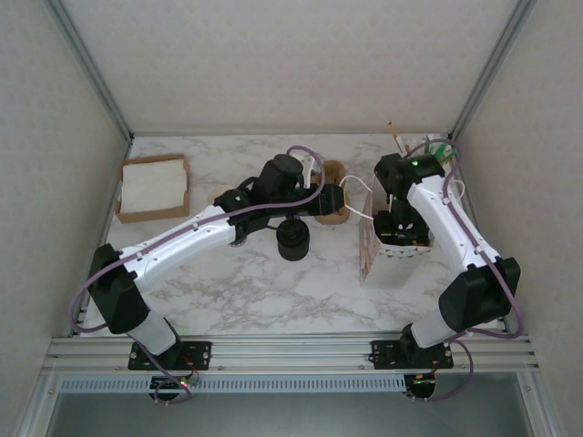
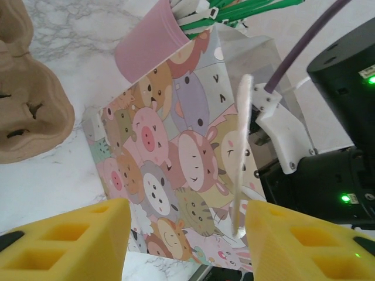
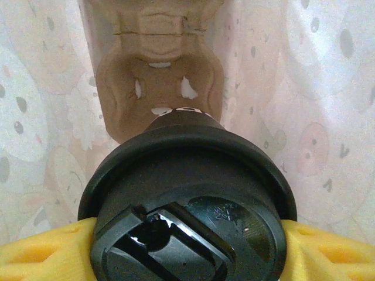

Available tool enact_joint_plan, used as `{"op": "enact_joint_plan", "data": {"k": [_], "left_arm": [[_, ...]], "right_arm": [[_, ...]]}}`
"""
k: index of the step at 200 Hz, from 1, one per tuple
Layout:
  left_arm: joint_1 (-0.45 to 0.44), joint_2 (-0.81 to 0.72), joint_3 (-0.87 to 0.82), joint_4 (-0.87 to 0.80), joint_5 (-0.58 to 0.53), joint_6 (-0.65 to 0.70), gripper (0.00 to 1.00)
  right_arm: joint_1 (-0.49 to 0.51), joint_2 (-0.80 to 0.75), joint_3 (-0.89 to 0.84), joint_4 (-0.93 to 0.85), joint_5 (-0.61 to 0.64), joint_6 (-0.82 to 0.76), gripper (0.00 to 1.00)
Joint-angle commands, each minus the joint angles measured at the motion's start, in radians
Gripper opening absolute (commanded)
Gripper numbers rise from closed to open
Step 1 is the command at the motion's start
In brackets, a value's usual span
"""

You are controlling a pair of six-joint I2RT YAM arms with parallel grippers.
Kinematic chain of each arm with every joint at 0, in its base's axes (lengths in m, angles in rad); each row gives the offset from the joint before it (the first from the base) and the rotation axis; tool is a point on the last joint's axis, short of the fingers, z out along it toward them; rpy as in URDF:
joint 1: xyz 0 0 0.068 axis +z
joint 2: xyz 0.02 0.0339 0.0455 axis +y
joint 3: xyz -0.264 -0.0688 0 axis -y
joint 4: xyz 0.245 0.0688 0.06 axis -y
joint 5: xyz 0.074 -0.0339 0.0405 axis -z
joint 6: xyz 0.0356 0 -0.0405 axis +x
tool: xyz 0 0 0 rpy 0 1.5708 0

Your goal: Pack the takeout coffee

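top camera looks down; both wrist cameras face the bag closely.

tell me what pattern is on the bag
Pastel cartoon animals, pigs and bears among them, cover the bag; clearest in the left wrist view.

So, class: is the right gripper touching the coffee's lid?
Touching. In the right wrist view, the yellow fingers of the right gripper sit flush against both sides of the lid, with no gap.

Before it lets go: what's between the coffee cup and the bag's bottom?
A brown cardboard cup carrier lies beneath the lidded takeout coffee cup inside the bag, seen in the right wrist view.
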Motion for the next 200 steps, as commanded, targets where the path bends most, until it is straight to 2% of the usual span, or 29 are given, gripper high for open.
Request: {"op": "enact_joint_plan", "data": {"k": [1, 19, 44, 90, 200], "left_arm": [[0.003, 0.015, 0.039, 0.053, 0.049, -0.018, 0.53], [0.003, 0.023, 0.041, 0.067, 0.059, -0.024, 0.51], [0.003, 0.037, 0.048, 0.080, 0.069, -0.029, 0.40], [-0.005, 0.039, 0.055, 0.074, 0.062, -0.033, 0.30], [-0.013, 0.034, 0.049, 0.052, 0.013, -0.039, 0.32]], "right_arm": [[-0.010, -0.008, -0.022, 0.017, -0.018, -0.017, 0.71], [-0.011, -0.013, -0.040, 0.037, -0.024, -0.022, 0.71], [-0.012, -0.013, -0.064, 0.061, -0.033, -0.028, 0.71], [-0.013, -0.013, -0.069, 0.078, -0.043, -0.040, 0.71], [-0.019, -0.012, -0.079, 0.103, -0.041, -0.049, 0.71]]}}
